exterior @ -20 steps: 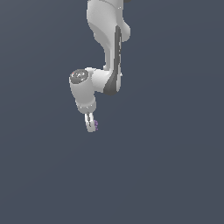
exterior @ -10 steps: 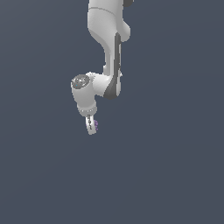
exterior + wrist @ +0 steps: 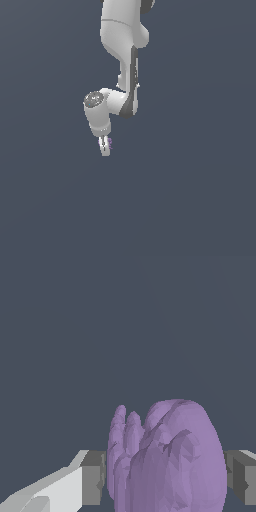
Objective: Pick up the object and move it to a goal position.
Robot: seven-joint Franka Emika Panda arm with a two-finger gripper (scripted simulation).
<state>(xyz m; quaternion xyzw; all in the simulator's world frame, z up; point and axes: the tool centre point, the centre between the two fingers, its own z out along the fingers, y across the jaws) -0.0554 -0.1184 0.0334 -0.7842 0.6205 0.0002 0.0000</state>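
One purple clump (image 3: 165, 456) fills my wrist view, sitting between the two grey pads (image 3: 92, 478), but I read the jaws as still open around the object. From the exterior view I see the white arm (image 3: 122, 55) hanging down with the gripper (image 3: 105, 146) at its tip, and a speck of purple showing just at the fingertips. I judge we're still in the pick step: the gripper is down around the object, and the grasp and the move to the goal are what's left. No goal marker shows in either view, so I can't say how far off it is. Next move calls for holding the arm still and closing the fingers on the object. Containers: I see none anywhere, only flat grey-blue background.
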